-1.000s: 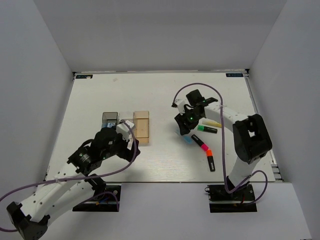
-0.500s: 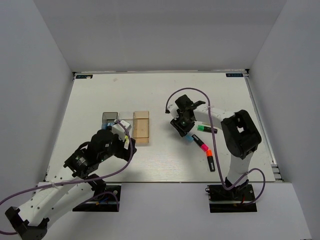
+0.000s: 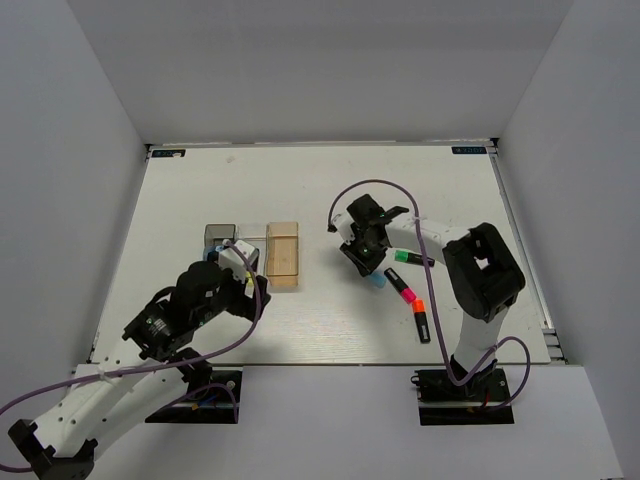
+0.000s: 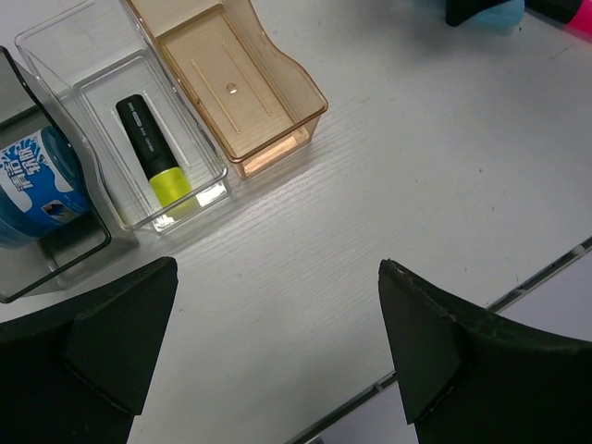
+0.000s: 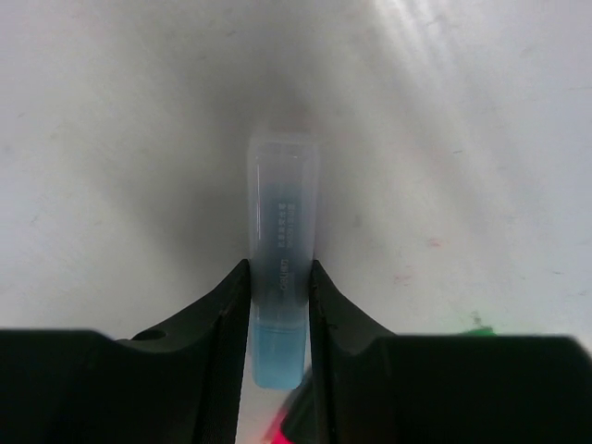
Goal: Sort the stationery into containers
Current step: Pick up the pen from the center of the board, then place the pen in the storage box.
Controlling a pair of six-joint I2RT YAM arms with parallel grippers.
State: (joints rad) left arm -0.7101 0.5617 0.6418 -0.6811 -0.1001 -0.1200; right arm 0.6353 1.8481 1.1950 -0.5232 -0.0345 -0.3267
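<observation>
Your right gripper [image 5: 279, 282] pinches the light-blue marker [image 5: 283, 199] from both sides; your left gripper [image 4: 277, 347] hangs, fingers [image 4: 102, 342] spread, clear tray [image 4: 190, 129] at eleven o'clock.

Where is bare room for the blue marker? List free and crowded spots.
Free: the empty tan tray; the table between that tray and the right gripper; the table's far strip. Crowded: around the right gripper, shut on the blue marker, with highlighters just beside; the clear tray holds a yellow highlighter, the grey tray a blue glue stick.
</observation>
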